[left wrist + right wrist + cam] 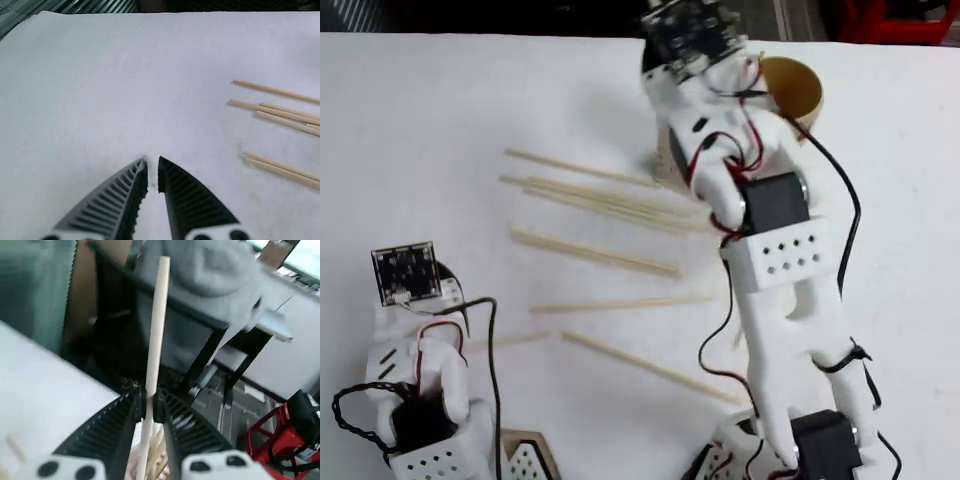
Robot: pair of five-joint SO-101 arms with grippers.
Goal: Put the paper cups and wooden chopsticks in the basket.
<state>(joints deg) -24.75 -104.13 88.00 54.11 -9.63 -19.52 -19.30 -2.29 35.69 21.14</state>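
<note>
Several chopsticks (595,251) lie loose on the table (420,120) in high view; cup (792,85) at far edge, not basketed.
Left wrist: left gripper (152,167) closed, empty, chopsticks near.
Right wrist: right gripper (148,401) clamps one chopstick (156,330).
Judged partway through; many chopsticks remain.

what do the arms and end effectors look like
White plastic shells with black motors. The right arm carries red and black cables, the left arm mostly black ones. The left end effector and right end effector each have two dark ribbed tapered fingers.
</note>
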